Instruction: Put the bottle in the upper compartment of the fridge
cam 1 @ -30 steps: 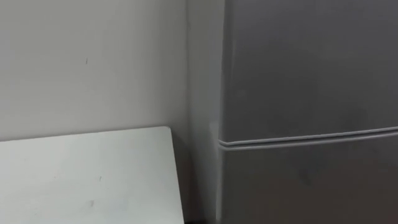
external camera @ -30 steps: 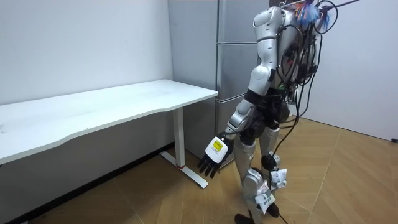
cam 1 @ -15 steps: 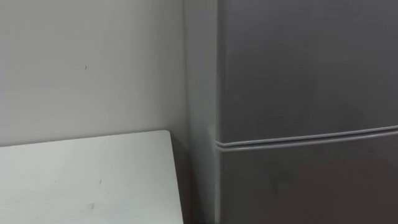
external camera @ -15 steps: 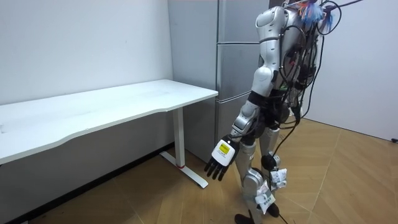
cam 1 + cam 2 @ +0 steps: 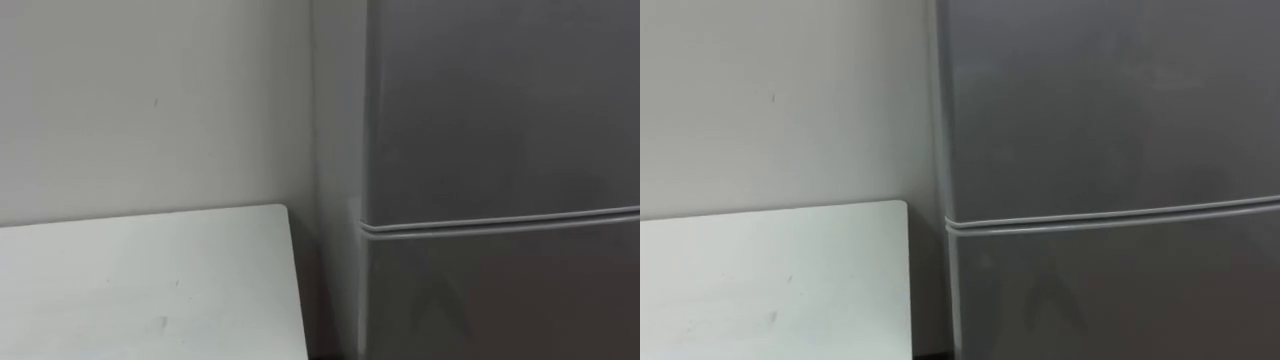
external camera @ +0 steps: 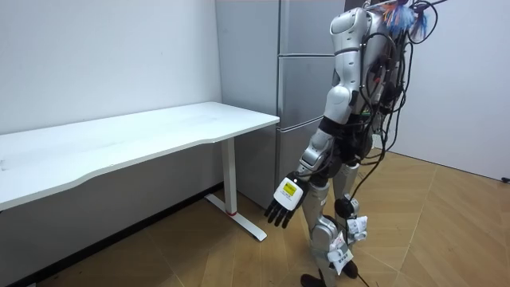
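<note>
Bottle position cannot be determined. Nothing is held in the left hand (image 6: 285, 203), which hangs at the robot's side with its fingers straight and apart. Whether the bottle is carried in the right hand cannot be told. The robot is stood close before the fridge (image 5: 500, 120), and both doors are shut. The upper door (image 5: 1110, 100) is parted from the lower door (image 5: 1120, 300) by a horizontal seam (image 5: 500, 221).

Hazards to be considered:
- No handle is seen on the smooth door faces. If a door edge is pulled with straight fingers, a slip is likely and the door may fall shut.
- If the bottle is carried while the door is drawn, the hold may be loosened and the bottle dropped on the wooden floor (image 6: 446, 231).
- The white table (image 5: 140, 285) is set just beside the fridge, against the wall (image 5: 150, 100). An arm swung in from the left may be caught on its corner.

The tabletop is flat and plain. Open floor is available on the side of the robot away from the table.
</note>
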Controlling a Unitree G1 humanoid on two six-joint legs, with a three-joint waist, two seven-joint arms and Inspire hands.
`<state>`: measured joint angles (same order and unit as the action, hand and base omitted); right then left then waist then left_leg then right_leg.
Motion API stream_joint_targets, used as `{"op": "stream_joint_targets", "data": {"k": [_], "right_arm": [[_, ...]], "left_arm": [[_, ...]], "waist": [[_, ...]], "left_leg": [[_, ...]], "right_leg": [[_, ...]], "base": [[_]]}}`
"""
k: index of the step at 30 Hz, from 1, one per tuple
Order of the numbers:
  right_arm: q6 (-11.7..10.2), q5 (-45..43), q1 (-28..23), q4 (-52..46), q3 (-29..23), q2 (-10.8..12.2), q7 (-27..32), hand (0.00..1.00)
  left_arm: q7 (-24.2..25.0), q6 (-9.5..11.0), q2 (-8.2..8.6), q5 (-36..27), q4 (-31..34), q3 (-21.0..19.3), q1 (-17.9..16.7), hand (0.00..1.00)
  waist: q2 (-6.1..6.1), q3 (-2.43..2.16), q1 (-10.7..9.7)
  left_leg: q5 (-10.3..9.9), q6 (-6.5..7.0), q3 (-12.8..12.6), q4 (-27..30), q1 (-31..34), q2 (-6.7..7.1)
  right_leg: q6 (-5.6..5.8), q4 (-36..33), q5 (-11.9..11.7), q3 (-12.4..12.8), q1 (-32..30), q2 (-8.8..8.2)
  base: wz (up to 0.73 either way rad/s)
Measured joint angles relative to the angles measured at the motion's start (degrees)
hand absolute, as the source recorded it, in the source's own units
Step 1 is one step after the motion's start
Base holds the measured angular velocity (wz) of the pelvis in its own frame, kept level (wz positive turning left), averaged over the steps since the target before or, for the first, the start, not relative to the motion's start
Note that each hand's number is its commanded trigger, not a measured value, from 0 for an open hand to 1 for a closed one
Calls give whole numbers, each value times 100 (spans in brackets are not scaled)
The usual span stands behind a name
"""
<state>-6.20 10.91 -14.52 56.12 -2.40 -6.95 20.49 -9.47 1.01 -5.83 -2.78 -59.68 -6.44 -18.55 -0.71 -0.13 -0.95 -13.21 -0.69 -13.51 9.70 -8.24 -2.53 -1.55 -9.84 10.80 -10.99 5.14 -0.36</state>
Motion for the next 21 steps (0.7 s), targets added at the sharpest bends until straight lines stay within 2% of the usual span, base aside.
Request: {"op": "stream_joint_targets", "data": {"k": [6, 14, 21], "right_arm": [[2, -10, 59, 208, 333, 0, -471, 0], [12, -8, 164, 556, 341, 9, -1060, 0], [77, -8, 284, 702, 338, 7, -1211, 0]], "left_arm": [[3, 88, 8, -4, -2, 108, 29, 0], [22, 113, 8, 1, -26, 109, 33, 0], [110, 113, 4, 4, -106, 109, 43, 0]], "waist": [[10, 3, 40], [35, 12, 86], [63, 17, 115]], "left_leg": [[0, 0, 18, 1, 12, 13], [1, 2, 150, 14, 79, 31], [1, 2, 198, 25, 106, 30]], "right_leg": [[4, 11, 2, -44, 10, -21], [9, 14, 17, -170, -3, -47], [5, 19, 30, -194, -2, -47]], "base": [[1], [7], [4]]}}
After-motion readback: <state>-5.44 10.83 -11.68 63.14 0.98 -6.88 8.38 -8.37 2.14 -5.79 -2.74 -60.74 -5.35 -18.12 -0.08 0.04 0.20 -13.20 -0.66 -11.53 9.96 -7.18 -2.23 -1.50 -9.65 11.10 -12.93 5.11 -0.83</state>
